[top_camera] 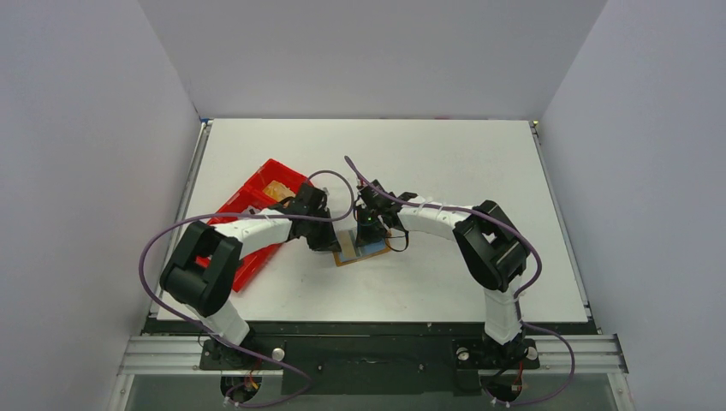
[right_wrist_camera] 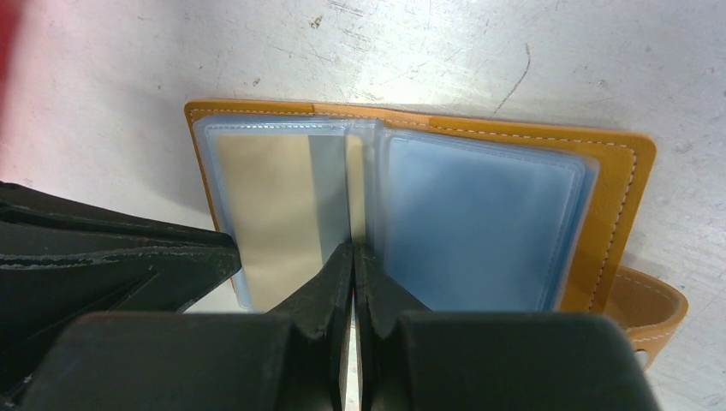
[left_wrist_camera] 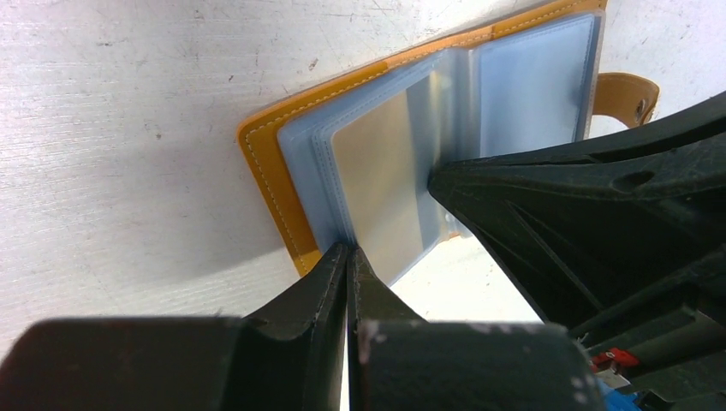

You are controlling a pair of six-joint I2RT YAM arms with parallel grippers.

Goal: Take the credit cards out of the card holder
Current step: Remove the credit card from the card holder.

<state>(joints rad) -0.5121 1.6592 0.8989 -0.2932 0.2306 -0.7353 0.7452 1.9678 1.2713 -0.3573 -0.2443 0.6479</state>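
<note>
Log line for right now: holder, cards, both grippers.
holder: open, flat | cards: inside holder | left gripper: shut, tips at page edge | right gripper: shut, tips at spine

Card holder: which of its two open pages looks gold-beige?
The gold-beige page is the one away from the strap tab; the blue page lies next to that tab.

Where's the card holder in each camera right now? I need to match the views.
Top external: card holder, just below frame centre.
Left wrist: open, upper centre.
Right wrist: open, mid-frame.
Landmark: its tan strap tab, upper right in left wrist, lower right in right wrist.
</note>
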